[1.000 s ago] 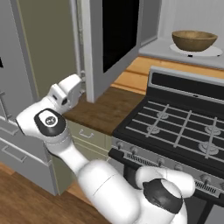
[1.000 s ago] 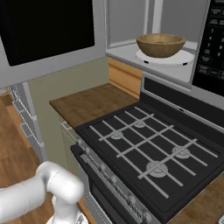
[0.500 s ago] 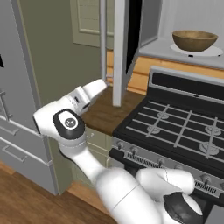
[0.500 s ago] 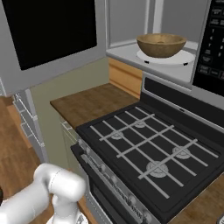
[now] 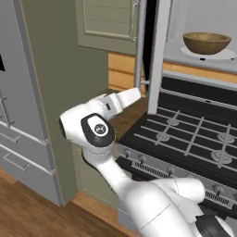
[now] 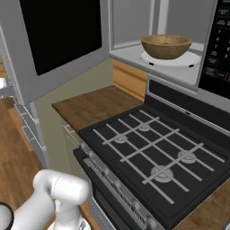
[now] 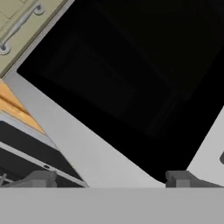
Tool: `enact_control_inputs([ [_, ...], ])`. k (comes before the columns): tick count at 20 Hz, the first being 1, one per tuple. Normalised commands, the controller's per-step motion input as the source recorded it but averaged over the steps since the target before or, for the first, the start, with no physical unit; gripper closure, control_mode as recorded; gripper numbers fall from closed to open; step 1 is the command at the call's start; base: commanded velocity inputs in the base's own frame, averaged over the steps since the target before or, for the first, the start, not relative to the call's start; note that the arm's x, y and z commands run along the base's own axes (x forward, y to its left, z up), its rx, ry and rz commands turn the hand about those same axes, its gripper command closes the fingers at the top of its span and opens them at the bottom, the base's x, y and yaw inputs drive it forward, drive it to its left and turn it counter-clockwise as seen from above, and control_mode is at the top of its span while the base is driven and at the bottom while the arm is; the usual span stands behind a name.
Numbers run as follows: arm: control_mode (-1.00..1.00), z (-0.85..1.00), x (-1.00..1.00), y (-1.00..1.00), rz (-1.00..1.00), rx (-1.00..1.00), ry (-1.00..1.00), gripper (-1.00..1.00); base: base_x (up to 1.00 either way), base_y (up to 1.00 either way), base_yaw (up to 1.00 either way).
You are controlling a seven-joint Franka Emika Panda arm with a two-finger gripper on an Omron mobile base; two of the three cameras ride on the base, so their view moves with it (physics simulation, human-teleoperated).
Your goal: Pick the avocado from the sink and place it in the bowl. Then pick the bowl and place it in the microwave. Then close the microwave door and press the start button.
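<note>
While the brown wooden bowl (image 6: pixel 166 46) sits inside the grey steel microwave (image 6: pixel 188 67), door-closing is judged underway.
Two-finger gripper (image 7: pixel 111 178), jaws spread, is set against grey-framed black-windowed door (image 7: pixel 131 87); a further push is called for.

kitchen, gas stove (image 6: pixel 148 152), microwave (image 6: pixel 179 58), wooden counter (image 6: pixel 96 105)

Hidden inside the wide brown wooden bowl (image 6: pixel 166 46): any contents. Cut off at top and right: grey-framed black-windowed microwave door (image 7: pixel 131 78).
</note>
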Motion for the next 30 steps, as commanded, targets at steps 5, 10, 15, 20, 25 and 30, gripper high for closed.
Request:
enact_control_inputs([
  [5,-1.0,0.74,0.0,-1.0,-0.01,0.14,0.07,-1.0,0.0,0.0,0.0],
  [10,-1.0,0.64,0.0,-0.99,0.0,0.15,0.09,-1.0,0.0,0.0,0.0],
  [15,-1.0,0.37,0.08,-0.89,0.0,0.14,0.02,-1.0,0.0,0.0,0.0],
  [20,-1.0,0.21,0.45,-0.83,0.0,0.14,0.0,-1.0,0.0,0.0,0.0],
  [25,-1.0,0.16,0.56,-0.77,0.0,0.15,-0.07,-1.0,0.0,0.0,0.0],
  [30,-1.0,0.37,0.42,-0.68,0.01,0.18,-0.34,-1.0,0.0,0.0,0.0],
])
